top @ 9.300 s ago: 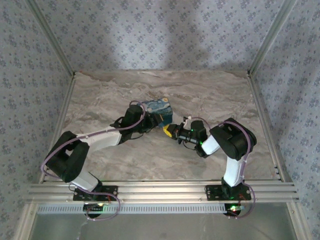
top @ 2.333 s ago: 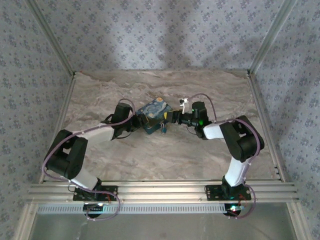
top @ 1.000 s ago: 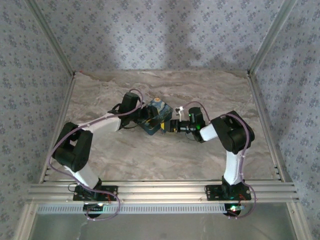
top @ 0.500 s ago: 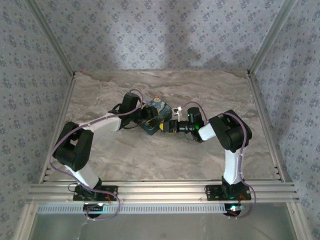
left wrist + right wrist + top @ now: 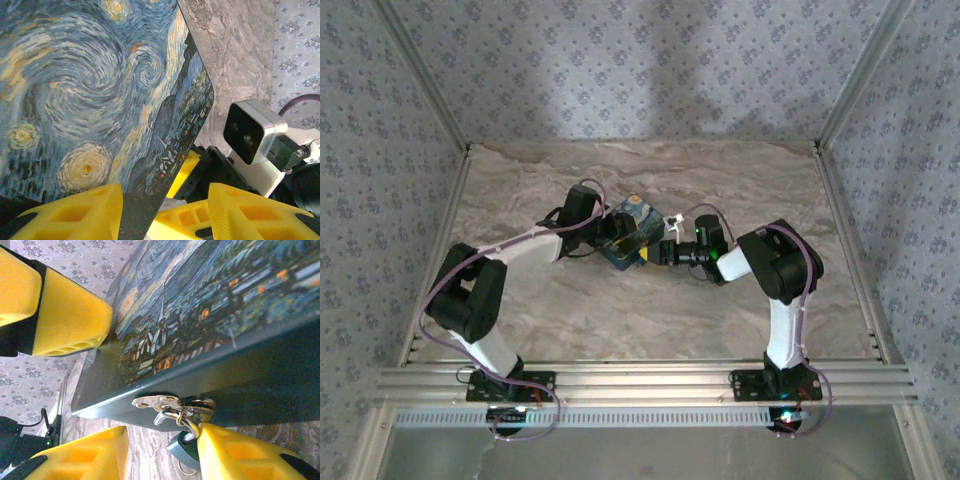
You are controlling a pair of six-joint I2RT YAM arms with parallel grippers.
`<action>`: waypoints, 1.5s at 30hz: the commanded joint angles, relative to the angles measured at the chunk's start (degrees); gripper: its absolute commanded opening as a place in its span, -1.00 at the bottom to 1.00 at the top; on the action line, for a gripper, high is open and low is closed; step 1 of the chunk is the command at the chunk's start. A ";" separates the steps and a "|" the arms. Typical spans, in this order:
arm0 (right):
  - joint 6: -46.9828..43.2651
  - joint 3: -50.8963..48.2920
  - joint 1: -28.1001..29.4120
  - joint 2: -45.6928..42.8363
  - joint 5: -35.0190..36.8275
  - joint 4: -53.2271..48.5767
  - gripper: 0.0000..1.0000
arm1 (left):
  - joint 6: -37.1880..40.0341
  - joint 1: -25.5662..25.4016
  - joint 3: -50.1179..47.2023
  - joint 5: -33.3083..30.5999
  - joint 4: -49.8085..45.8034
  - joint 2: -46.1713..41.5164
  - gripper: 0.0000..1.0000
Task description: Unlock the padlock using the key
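The flat box (image 5: pixel 632 225) printed with the Starry Night painting is held tilted up off the marble table. My left gripper (image 5: pixel 165 215) is shut on the box (image 5: pixel 90 90), with its dark edge between the yellow fingers (image 5: pixel 75 215). The tiny bluish padlock (image 5: pixel 181 449) hangs by its shackle from the metal hasp (image 5: pixel 172 406) on the box's lower side. My right gripper (image 5: pixel 160 456) is open around the padlock: the right finger (image 5: pixel 240 455) touches it and the left finger stands apart. The key is out of view. From above, the two grippers (image 5: pixel 616 238) (image 5: pixel 650 252) meet at the box.
The marble table (image 5: pixel 650 310) stretches around both arms. Wallpapered walls and aluminium posts (image 5: pixel 850 75) close in the back and sides. In the left wrist view the right wrist's white camera (image 5: pixel 250 132) sits close beside the box. A rail (image 5: pixel 640 380) runs along the near edge.
My right gripper's fingers have spread wider apart around the padlock at the box's near corner. The left arm and the box have stayed put.
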 commanded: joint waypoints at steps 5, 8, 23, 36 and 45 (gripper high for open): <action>-0.36 0.52 0.57 0.93 -0.42 0.31 -0.32 | -0.02 -0.42 0.55 -0.07 -0.79 0.41 -0.04; -0.33 0.63 0.58 0.97 0.23 0.11 -0.38 | -0.17 -0.41 0.34 -0.07 -0.68 0.45 -0.04; 0.61 -0.08 0.58 1.15 2.94 -0.02 -0.95 | -0.02 -0.48 -0.24 -0.60 -0.67 0.08 -0.04; 8.52 -3.83 -0.99 0.74 6.01 8.55 -1.00 | 0.74 -0.51 -2.16 -1.75 -1.01 -0.78 -0.04; 17.35 -4.76 -1.35 1.66 7.81 15.37 -1.00 | 0.36 -1.47 -3.79 -2.08 -0.05 -1.04 -0.04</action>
